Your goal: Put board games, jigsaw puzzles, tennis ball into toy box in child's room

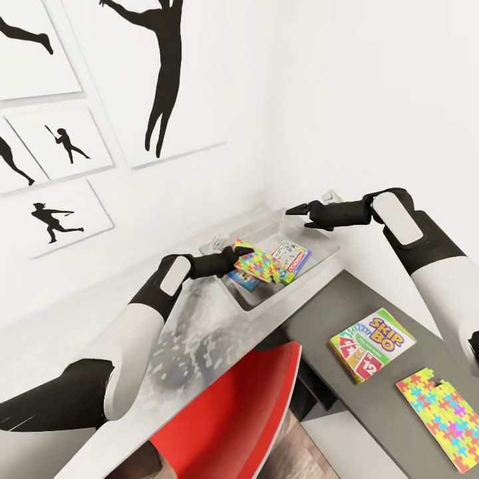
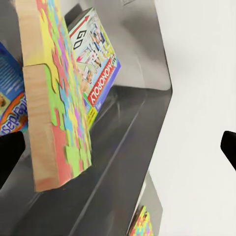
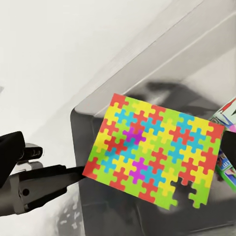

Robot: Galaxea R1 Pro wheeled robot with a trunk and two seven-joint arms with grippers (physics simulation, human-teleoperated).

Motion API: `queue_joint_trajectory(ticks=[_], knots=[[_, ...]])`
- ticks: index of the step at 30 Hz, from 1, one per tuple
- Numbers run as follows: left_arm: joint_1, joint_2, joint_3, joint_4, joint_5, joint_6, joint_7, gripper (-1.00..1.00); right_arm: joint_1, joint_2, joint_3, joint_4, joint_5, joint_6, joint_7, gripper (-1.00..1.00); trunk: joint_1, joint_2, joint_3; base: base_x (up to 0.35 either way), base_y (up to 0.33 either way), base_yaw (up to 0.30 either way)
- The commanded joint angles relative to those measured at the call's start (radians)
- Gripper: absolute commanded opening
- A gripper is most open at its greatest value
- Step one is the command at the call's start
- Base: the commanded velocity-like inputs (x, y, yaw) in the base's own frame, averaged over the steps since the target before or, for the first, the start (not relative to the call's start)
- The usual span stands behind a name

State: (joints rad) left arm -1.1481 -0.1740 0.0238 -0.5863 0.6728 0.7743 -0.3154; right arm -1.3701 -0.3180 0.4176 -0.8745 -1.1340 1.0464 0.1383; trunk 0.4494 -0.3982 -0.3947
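The light grey toy box sits on the table by the wall corner. Inside lie a Monopoly board game and a blue board game. A jigsaw puzzle stands tilted over the box, one edge by my left gripper, whose fingers stand wide apart in the left wrist view. My right gripper hovers open above the box's far side. A Skip-Bo board game and a second jigsaw puzzle lie on the dark lower unit. The tennis ball is out of view.
A red and white chair stands tucked against the table's front, below my left arm. White walls with silhouette posters close in behind and beside the toy box. The dark side unit has bare surface between the box and the Skip-Bo game.
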Motion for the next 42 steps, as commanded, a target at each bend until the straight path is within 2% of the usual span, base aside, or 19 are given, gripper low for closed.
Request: queue_joint_trajectory(ticks=[1,6,9,11,16,21,25,30,42], knots=[[-0.001,-0.001,0.002,-0.001,0.000,0.006,0.005,1.00,-0.001,-0.001,0.003,0.000,0.010,0.001,0.010,1.00,0.001,-0.002,-0.002,0.000,0.000,0.000],[-0.001,-0.001,0.005,-0.003,0.001,0.004,0.112,1.00,-0.001,-0.002,0.002,0.000,0.010,0.001,0.010,1.00,0.001,-0.002,-0.002,0.000,0.000,0.000],[-0.001,-0.001,0.023,-0.003,0.001,0.004,0.132,1.00,-0.001,-0.002,0.002,0.000,0.010,0.001,0.010,1.00,0.001,-0.002,-0.002,0.000,0.000,0.000],[-0.001,-0.001,0.039,-0.004,0.001,0.005,0.136,1.00,-0.001,-0.002,0.002,0.000,0.010,0.001,0.010,1.00,0.001,-0.002,-0.002,0.000,0.000,0.000],[-0.001,-0.001,0.052,-0.009,0.001,0.005,0.138,1.00,-0.001,-0.003,0.003,0.000,0.010,0.001,0.010,1.00,0.001,-0.002,-0.002,0.000,0.000,0.000],[-0.001,-0.001,0.060,-0.075,0.002,0.008,0.136,1.00,-0.001,-0.003,0.002,0.000,0.010,0.001,0.010,1.00,0.001,-0.002,-0.002,0.000,0.000,0.000],[-0.001,0.001,0.067,-0.092,0.002,0.009,0.135,1.00,-0.001,-0.002,0.001,0.000,0.010,0.001,0.010,1.00,0.001,-0.002,-0.002,0.000,0.000,0.000],[-0.001,0.006,0.101,-0.099,0.004,0.011,0.130,1.00,-0.001,-0.001,0.002,0.000,0.010,0.001,0.010,1.00,0.001,-0.002,-0.002,0.000,0.000,0.000],[0.000,0.007,0.110,-0.120,0.005,0.015,0.125,1.00,-0.001,-0.001,0.003,0.000,0.010,0.001,0.010,1.00,0.001,-0.002,-0.002,0.000,0.000,0.000]])
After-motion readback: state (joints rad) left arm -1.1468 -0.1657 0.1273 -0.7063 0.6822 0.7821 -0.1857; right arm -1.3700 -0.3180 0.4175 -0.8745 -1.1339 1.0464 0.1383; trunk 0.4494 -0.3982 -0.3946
